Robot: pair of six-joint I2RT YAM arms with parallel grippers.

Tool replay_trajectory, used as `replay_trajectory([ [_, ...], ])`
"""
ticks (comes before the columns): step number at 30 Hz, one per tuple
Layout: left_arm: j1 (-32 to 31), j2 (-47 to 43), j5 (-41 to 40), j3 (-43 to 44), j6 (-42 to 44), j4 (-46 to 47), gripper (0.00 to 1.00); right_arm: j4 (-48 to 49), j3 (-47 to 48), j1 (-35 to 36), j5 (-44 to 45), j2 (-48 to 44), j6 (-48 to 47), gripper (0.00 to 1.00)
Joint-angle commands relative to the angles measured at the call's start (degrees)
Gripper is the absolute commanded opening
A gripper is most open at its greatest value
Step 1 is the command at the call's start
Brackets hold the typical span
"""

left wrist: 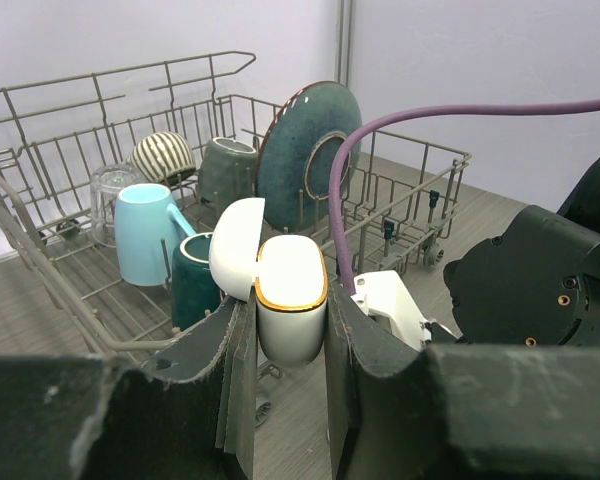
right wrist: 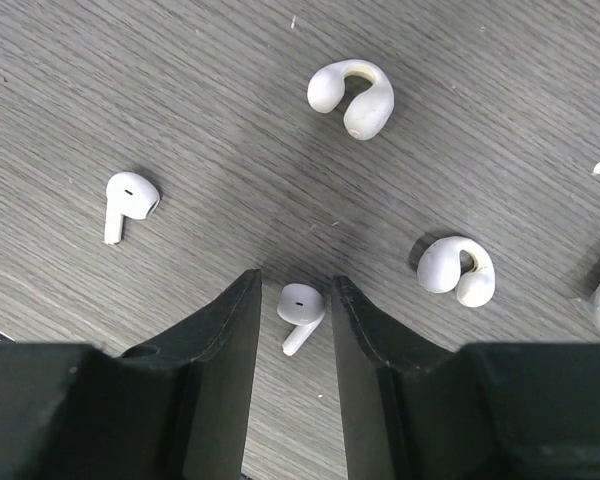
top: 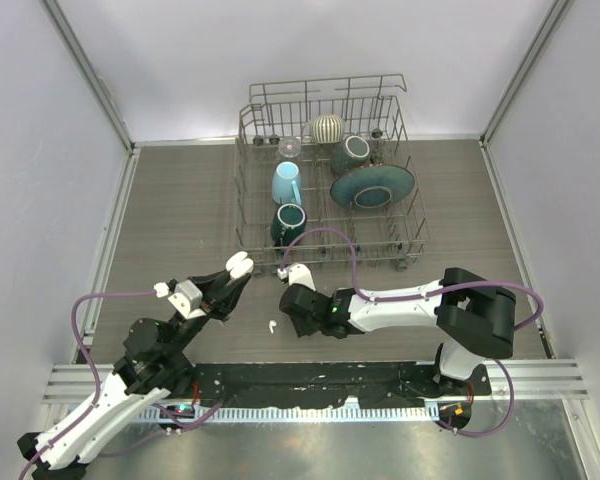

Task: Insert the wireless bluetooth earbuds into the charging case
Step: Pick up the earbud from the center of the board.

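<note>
The white charging case [left wrist: 292,290], its lid [left wrist: 236,248] flipped open to the left, is clamped upright between my left gripper's [left wrist: 288,305] black pads. From above, the case [top: 239,265] hangs over the table, left of the right arm. My right gripper [right wrist: 295,278] points down at a slant at the table and is open. One white stemmed earbud [right wrist: 301,312] lies between its jaws, close to the right-hand one. A second stemmed earbud [right wrist: 129,201] lies to the left, also visible from above [top: 272,325]. The right gripper [top: 302,303] hovers just right of it.
Two white C-shaped clip earbuds [right wrist: 352,95] [right wrist: 457,270] lie on the table beyond the right jaws. A wire dish rack [top: 242,200] behind holds a light blue mug [top: 286,183], a dark green mug [top: 289,222], a teal plate [top: 372,186] and a striped bowl [top: 327,127]. A purple cable [left wrist: 345,170] loops nearby.
</note>
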Motion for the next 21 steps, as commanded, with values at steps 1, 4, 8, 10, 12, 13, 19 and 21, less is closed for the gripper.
replay_trajectory([
  [1,0.1,-3.0,0.2,0.9,0.2,1.6,0.00,0.9,-0.2,0.3,-0.3,-1.8,-0.9,0.40],
  [4,0.0,-3.0,0.2,0.9,0.2,1.6,0.00,0.4,-0.4,0.3,0.2,-2.1,-0.9,0.40],
  [8,0.0,-3.0,0.3,0.9,0.1,1.6,0.00,0.1,-0.3,0.3,0.4,-1.7,-0.6,0.36],
  [10,0.0,-3.0,0.3,0.9,0.0,1.6,0.00,0.1,-0.2,0.2,0.4,-1.4,-0.4,0.34],
  [12,0.0,-3.0,0.4,0.9,0.0,1.6,0.00,-0.1,-0.1,0.3,0.4,-1.2,-0.3,0.33],
  [13,0.0,-3.0,0.4,0.9,0.0,1.6,0.00,0.0,-0.1,0.3,0.3,-1.2,-0.3,0.35],
  [19,0.0,-3.0,0.4,0.9,0.0,1.7,0.00,-0.7,0.0,0.3,0.9,-1.7,0.0,0.38],
  [21,0.1,-3.0,0.4,0.8,-0.1,1.7,0.00,-0.8,0.0,0.3,1.1,-1.9,0.1,0.38],
])
